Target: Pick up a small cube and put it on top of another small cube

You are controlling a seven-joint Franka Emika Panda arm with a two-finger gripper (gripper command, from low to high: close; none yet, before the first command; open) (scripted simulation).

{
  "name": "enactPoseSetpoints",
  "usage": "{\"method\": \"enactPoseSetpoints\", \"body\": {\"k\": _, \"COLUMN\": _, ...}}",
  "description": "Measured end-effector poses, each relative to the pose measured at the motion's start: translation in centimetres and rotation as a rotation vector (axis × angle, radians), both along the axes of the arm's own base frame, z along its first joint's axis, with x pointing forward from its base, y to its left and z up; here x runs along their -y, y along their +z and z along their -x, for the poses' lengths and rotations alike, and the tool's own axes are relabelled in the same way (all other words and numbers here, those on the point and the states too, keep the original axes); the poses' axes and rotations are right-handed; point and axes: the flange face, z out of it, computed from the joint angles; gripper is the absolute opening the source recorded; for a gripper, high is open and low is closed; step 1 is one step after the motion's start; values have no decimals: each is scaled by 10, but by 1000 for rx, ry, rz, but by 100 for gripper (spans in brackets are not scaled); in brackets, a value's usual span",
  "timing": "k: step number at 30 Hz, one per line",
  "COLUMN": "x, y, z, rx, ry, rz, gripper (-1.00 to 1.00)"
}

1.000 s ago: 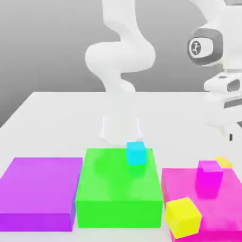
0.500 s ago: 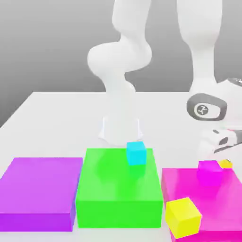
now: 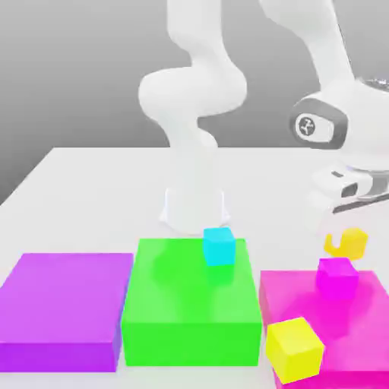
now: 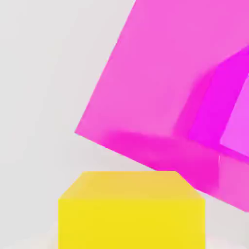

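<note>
Across the back and middle of the exterior view, a pale table is overlooked by the white robot arm, whose wrist is brought down at the exterior view's right. On the table three broad blocks are lined up: a green block in the middle, a purple block to the exterior view's left, and a pink block to the exterior view's right.

By the pink block's near left corner a lemon-yellow cube is seen, turned at an angle (what it is supported by cannot be told). On top of the pink block a magenta cube is carried, and on the green block, towards its far right corner, a cyan cube is set.

Beyond the pink block the small golden-yellow cube is held up off the table by the gripper – its jaws are closed on it. In the hand view the same cube is seen upright, with a corner of the pink block partly covered by it.
</note>
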Motion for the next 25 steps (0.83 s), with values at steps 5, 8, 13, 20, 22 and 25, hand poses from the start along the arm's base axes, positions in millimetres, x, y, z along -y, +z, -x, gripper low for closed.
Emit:
{"method": "enactPoseSetpoints", "body": {"k": 5, "x": 65, "y": 37, "z": -18, "rx": -1, "ry": -37, "rz": 2, "gripper": -100}}
{"method": "enactPoseSetpoints", "body": {"k": 8, "x": 105, "y": 56, "z": -22, "rx": -3, "ry": -62, "rz": 1, "gripper": -100}}
{"method": "enactPoseSetpoints", "body": {"k": 13, "x": 168, "y": 82, "z": -14, "rx": -8, "ry": -102, "rz": -8, "gripper": -100}}
{"method": "enactPoseSetpoints", "body": {"k": 20, "x": 207, "y": 58, "z": -4, "rx": -11, "ry": -127, "rz": -17, "gripper": -100}}
{"method": "enactPoseSetpoints", "body": {"k": 22, "x": 208, "y": 38, "z": -2, "rx": -10, "ry": -128, "rz": -16, "gripper": -100}}
{"method": "enactPoseSetpoints", "body": {"k": 25, "x": 208, "y": 32, "z": -2, "rx": -10, "ry": -128, "rz": -15, "gripper": 100}}
